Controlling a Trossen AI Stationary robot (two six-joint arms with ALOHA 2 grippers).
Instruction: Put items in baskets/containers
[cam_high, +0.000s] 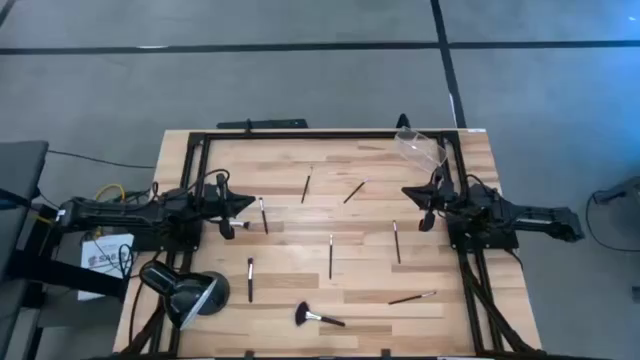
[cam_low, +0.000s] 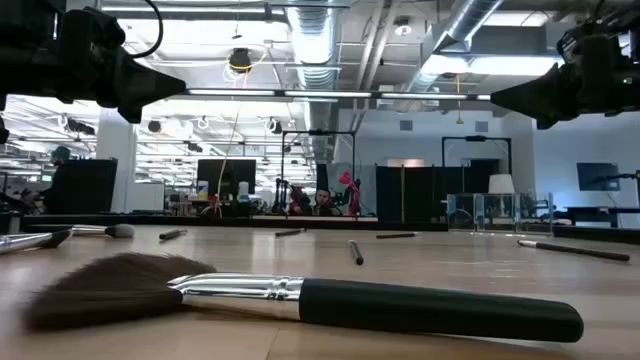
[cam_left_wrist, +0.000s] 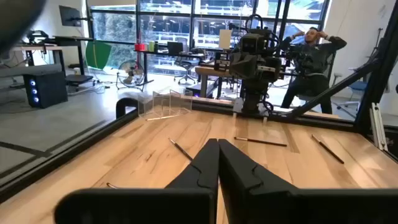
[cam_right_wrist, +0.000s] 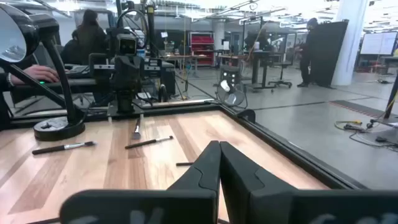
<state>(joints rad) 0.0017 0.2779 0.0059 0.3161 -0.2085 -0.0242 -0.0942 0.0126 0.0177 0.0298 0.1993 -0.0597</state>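
Several thin dark makeup brushes lie flat and scattered on the wooden table, among them one (cam_high: 331, 256) mid-table and one (cam_high: 396, 241) to its right. A larger brush with a fluffy black head (cam_high: 318, 317) (cam_low: 300, 300) lies near the front edge. The clear container (cam_high: 420, 148) (cam_left_wrist: 165, 102) sits at the far right corner. My left gripper (cam_high: 250, 205) (cam_left_wrist: 218, 142) hovers shut at the table's left side. My right gripper (cam_high: 405, 192) (cam_right_wrist: 219, 143) hovers shut at the right side. Both point toward the middle, above the table, holding nothing.
A black dome-shaped lamp (cam_high: 185, 290) (cam_right_wrist: 37, 62) stands at the near left corner. A black frame rail (cam_high: 330, 134) runs around the table. The middle of the table holds only the scattered brushes. People show in the room beyond the table.
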